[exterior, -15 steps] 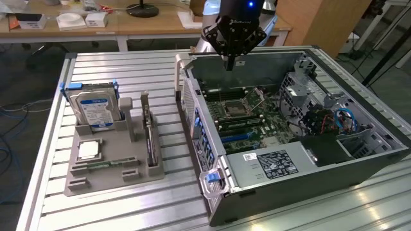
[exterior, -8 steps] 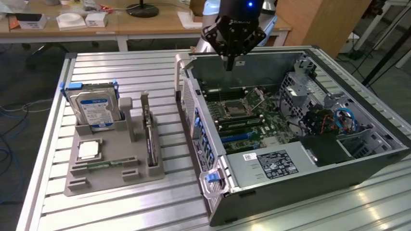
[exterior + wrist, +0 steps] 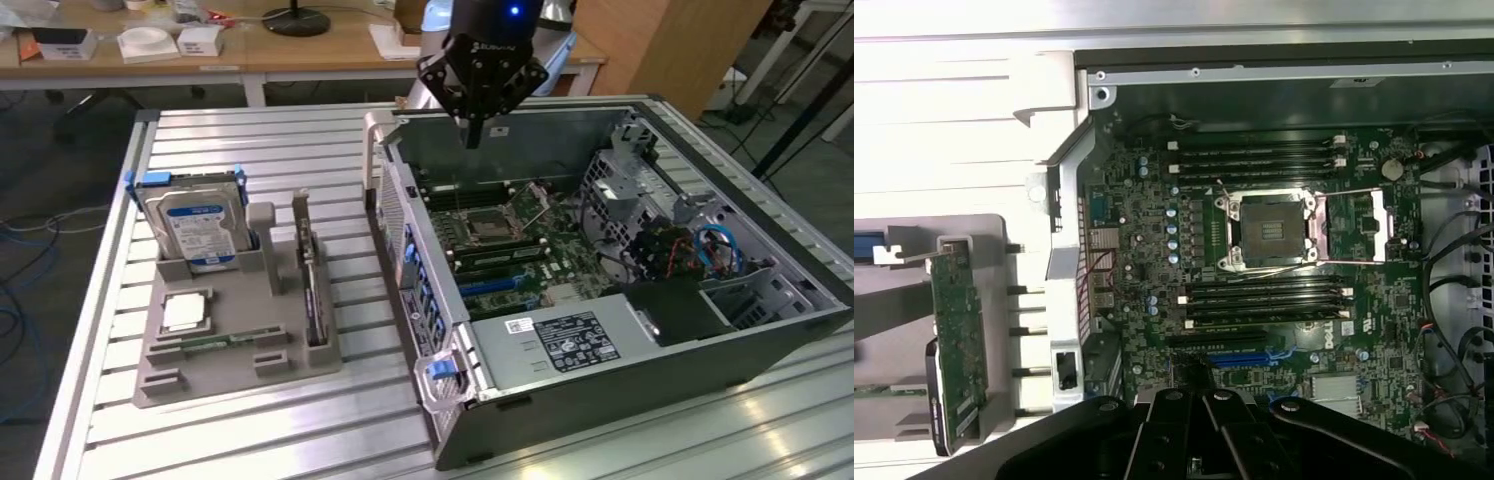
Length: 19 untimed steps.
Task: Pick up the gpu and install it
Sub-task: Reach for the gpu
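My end effector (image 3: 471, 135) is shut & empty, hovering over the open PC case (image 3: 601, 410). Gpu (image 3: 310, 275) stands on edge in grey holder (image 3: 227, 360) on bench (image 3: 240, 135), at the exterior view's left of case.

"What's all this sitting on?"

"A table (image 3: 254, 135) with a top of ribbed aluminium slats."

"And what's directly on it?"

"Two things. A grey moulded holder (image 3: 214, 375) lies flat on the slats toward the exterior view's left. An open computer case (image 3: 641, 390) lies on its side toward the exterior view's right."

"Touching?"

"No, just beside each other, with a narrow strip of bare slats between."
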Tool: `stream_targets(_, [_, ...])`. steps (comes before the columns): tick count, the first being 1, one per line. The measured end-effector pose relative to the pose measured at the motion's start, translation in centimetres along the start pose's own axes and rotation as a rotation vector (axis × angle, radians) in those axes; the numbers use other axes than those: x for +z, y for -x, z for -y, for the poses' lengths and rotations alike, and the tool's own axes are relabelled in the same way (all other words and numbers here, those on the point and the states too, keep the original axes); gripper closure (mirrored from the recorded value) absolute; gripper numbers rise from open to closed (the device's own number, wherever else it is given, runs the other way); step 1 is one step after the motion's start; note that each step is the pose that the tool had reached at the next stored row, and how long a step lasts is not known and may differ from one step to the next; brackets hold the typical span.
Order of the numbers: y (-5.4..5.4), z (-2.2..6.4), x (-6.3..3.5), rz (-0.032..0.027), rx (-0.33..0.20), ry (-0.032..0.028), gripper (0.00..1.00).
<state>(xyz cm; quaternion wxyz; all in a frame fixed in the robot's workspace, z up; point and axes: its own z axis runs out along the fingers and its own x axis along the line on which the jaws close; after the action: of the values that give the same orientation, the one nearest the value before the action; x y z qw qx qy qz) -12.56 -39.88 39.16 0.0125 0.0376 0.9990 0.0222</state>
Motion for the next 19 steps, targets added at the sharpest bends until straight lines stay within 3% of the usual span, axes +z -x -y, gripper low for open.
stream_targets(19, [-0.73, 0.07, 0.26, -0.0001, 0.0, -0.0002, 0.89])
